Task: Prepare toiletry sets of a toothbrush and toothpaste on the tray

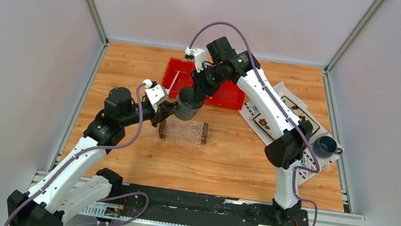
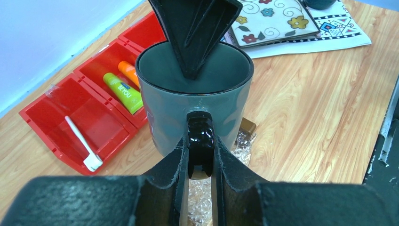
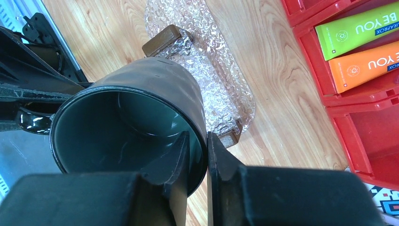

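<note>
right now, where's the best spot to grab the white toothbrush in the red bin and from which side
Take the toothbrush at mid-handle, coming from straight above, with the fingers closing across the thin shaft. It lies diagonally, alone in the end compartment of the red bin, with its bristle head close to the wall, so the middle probably leaves the most room.

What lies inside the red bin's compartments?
One red bin compartment holds the toothbrush; the middle one, the green toothpaste and the orange toothpaste. The mug covers part of the third.
</note>
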{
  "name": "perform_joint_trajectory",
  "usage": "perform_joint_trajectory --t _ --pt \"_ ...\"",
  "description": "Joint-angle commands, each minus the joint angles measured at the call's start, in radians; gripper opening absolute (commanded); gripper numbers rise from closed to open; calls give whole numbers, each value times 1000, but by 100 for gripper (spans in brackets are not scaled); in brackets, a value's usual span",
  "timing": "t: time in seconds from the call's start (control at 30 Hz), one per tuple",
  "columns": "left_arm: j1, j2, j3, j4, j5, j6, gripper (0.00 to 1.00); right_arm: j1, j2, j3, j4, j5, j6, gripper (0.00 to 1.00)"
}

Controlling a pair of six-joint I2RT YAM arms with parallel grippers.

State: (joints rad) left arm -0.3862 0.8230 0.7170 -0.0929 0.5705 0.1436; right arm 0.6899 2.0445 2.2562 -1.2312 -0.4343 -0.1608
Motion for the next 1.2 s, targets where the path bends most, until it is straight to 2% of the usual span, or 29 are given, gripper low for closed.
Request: perform_joint_trajectory --t 0.0,0.1,0.17,0.2,0.23,0.33,0.6,0.77,0.87,1.17 --pt "7 -24 45 116 -29 13 0 5 -27 14 -4 -17 -48 3" --pt "7 -21 47 101 -58 17 0 5 -50 8 -1 12 -43 0" --pt "7 -21 50 99 -66 19 9 5 -64 2 4 48 -39 0" --pt "7 -18 55 73 -67 19 14 5 -69 2 4 60 -40 0" --pt "7 -16 62 62 -66 20 28 5 -72 0 3 80 -36 0" --pt "7 -1 79 22 -58 30 50 5 -81 2 6 111 -29 0" --pt "7 -7 96 -36 -60 47 70 5 -84 23 9 158 -20 0" --pt "7 2 150 -116 -61 30 71 8 -81 29 24 242 -6 0" --pt "6 40 234 -175 -72 -1 72 22 -78 32 38 322 3 0" --pt "-3 188 413 -321 -198 -139 68 132 -49 65 96 561 29 0"
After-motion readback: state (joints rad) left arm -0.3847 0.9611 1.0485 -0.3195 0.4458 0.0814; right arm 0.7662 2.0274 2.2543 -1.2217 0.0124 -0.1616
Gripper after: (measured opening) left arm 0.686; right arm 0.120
